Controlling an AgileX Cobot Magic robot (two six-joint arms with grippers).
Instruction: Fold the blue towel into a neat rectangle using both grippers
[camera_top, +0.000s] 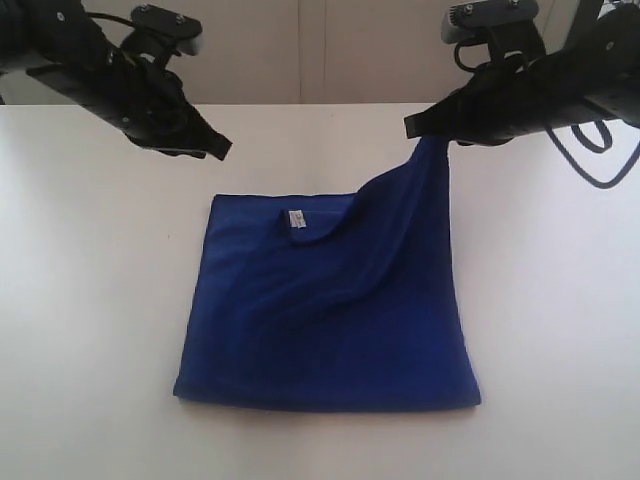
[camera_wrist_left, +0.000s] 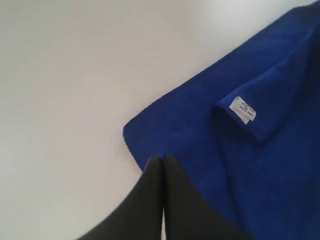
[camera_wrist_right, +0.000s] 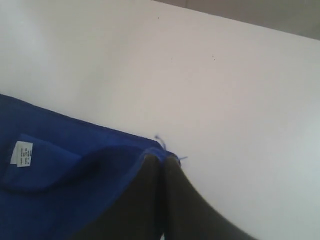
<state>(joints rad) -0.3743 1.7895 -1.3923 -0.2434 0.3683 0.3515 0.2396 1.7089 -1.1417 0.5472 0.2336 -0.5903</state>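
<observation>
The blue towel (camera_top: 330, 320) lies spread on the white table, its far right corner pulled up off the surface. My right gripper (camera_top: 420, 125) is shut on that raised corner, and the cloth hangs from it in a slanting fold. In the right wrist view the blue towel's edge (camera_wrist_right: 150, 152) wraps over the closed right gripper (camera_wrist_right: 162, 157). A small white tag (camera_top: 297, 219) sits on a turned-over flap near the far edge. My left gripper (camera_top: 222, 150) hovers above the table beyond the towel's far left corner, shut and empty. The left wrist view shows the left gripper (camera_wrist_left: 163, 159) over the blue towel's corner (camera_wrist_left: 132, 132).
The white table (camera_top: 90, 300) extends on all sides of the towel. A looped black cable (camera_top: 600, 160) hangs beside the right arm. A pale wall stands behind the table's far edge.
</observation>
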